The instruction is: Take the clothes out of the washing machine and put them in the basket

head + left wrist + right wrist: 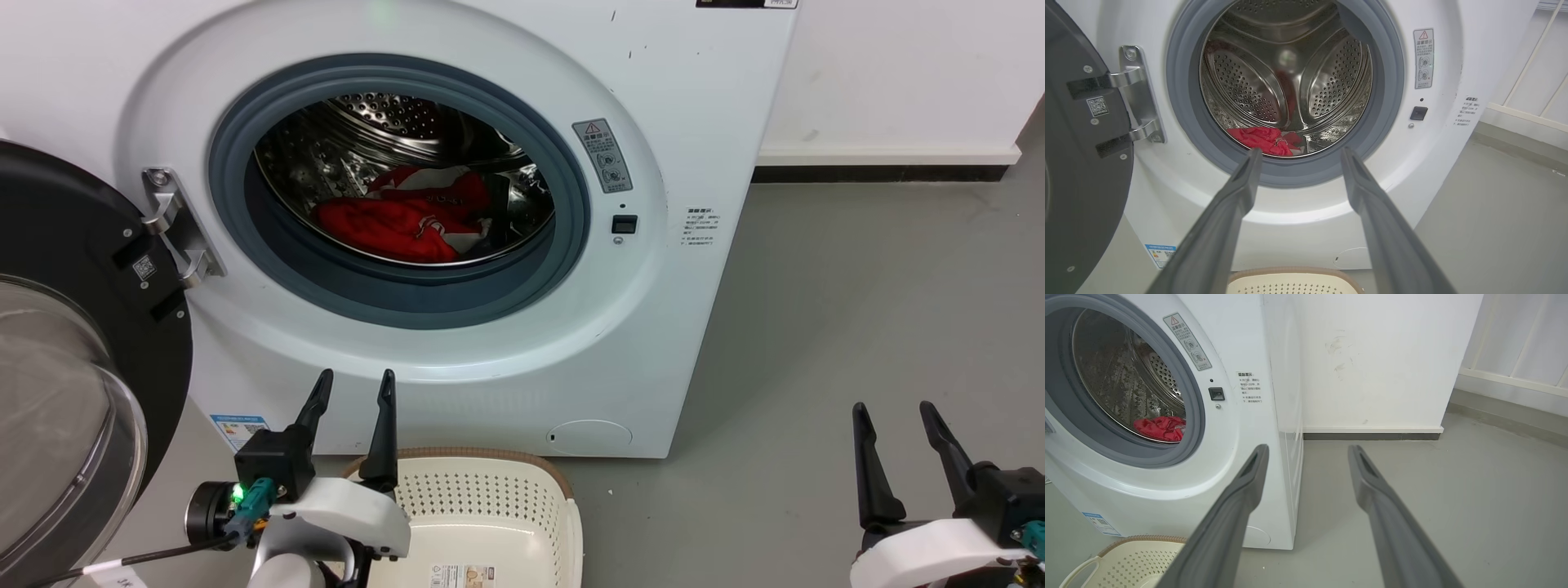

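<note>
The left gripper point(356, 380) is hovering with its two dark fingers spread and nothing between them, low in front of the washing machine point(694, 122) and close by the left rim of the basket point(490, 455). In its wrist view the fingers are pointing at the lower part of the porthole. The right gripper point(891, 408) is likewise standing open and empty, well off to the right over the grey floor point(857, 286). The clothes point(400, 222) are lying in a red heap at the bottom of the steel drum point(392, 114), behind the grey door seal point(245, 212), and none of them are in the basket yet. The basket is sitting on the floor just below the opening, and the glass door point(73, 269) is hanging wide open at the left. The step in hand is probably the reach-in, and the left arm is looking better placed for it. It should be rising over the seal's lip with fingers kept wide, dipping onto the thick middle of the heap rather than a loose cuff, and closing deep in the fabric, while staying clear of the hinge point(175, 224) and the drum wall.
</note>
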Motion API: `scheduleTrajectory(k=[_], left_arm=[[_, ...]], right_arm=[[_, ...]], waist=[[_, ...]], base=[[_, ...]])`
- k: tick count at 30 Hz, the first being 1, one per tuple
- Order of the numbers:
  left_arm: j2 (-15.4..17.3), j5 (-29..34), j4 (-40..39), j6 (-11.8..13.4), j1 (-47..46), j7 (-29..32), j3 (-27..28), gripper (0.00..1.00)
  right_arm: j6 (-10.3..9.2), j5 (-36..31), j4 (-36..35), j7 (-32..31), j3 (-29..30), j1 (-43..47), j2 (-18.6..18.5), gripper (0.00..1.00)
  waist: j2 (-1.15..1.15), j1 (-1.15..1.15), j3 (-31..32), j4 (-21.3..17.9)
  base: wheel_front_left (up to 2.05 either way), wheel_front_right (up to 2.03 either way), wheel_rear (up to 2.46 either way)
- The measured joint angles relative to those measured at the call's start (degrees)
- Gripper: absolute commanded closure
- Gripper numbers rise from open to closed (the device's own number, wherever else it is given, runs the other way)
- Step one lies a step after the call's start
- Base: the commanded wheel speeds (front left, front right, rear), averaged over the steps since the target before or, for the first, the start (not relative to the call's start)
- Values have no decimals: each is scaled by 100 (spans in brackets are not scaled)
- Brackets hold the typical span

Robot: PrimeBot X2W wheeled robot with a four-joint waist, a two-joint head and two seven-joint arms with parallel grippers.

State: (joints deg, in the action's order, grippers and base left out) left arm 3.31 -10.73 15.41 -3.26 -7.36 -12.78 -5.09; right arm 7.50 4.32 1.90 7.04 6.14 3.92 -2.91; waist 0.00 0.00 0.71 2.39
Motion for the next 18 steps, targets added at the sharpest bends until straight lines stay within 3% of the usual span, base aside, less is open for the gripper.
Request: scheduleTrajectory(k=[18], left_arm=[[27,703,138,74,-31,-185,-64,0]], right_arm=[[1,-655,21,190,23,78,-1,0]], waist=[[0,0,17,28]], base=[[0,0,0]])
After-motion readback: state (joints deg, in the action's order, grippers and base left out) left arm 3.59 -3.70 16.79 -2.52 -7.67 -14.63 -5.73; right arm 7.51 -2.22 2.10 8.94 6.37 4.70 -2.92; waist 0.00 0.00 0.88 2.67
